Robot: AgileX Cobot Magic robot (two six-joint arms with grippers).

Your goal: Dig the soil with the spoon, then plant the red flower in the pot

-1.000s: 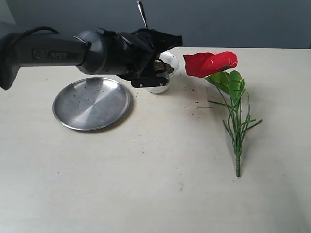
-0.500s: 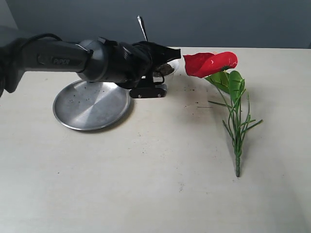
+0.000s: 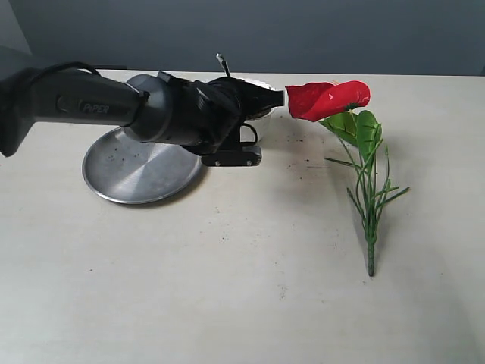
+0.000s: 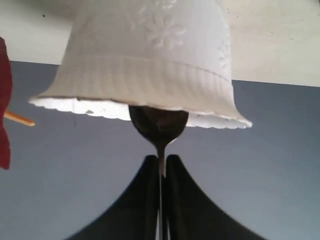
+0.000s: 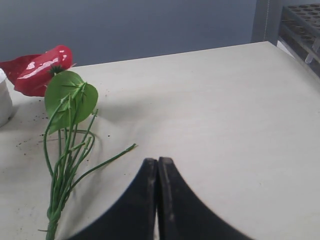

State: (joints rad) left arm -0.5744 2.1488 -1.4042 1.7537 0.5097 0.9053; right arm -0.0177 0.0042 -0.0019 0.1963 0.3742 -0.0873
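The left gripper (image 4: 161,161) is clamped tight on the thin handle of the spoon (image 4: 159,122), whose dark bowl sits right at the scalloped rim of the white pot (image 4: 150,60) near the far edge of the tabletop (image 3: 250,288). Whether the bowl carries soil cannot be told from the wrist view. In the exterior view the left arm (image 3: 98,106) reaches in from the left edge and, with the gripper, covers most of the pot, leaving only a sliver of white rim and the spoon's handle tip poking up above the black housing; the pot's contents are hidden. A round steel plate (image 3: 144,171) lies just beside the pot toward the left edge, clean and bare, its far rim under the arm. Specks of soil (image 3: 303,141) dot the tabletop between the pot and the red flower (image 3: 330,98). The flower lies flat toward the right edge, its glossy bloom at the far end just beside the gripper's fingertips, its green leaves and thin stem running back toward the near edge. The right gripper (image 5: 158,167), jaws pressed together and empty, hangs over bare tabletop near the flower's stem, well apart from the pot. A metal rack (image 5: 300,22) stands beyond the tabletop's corner.
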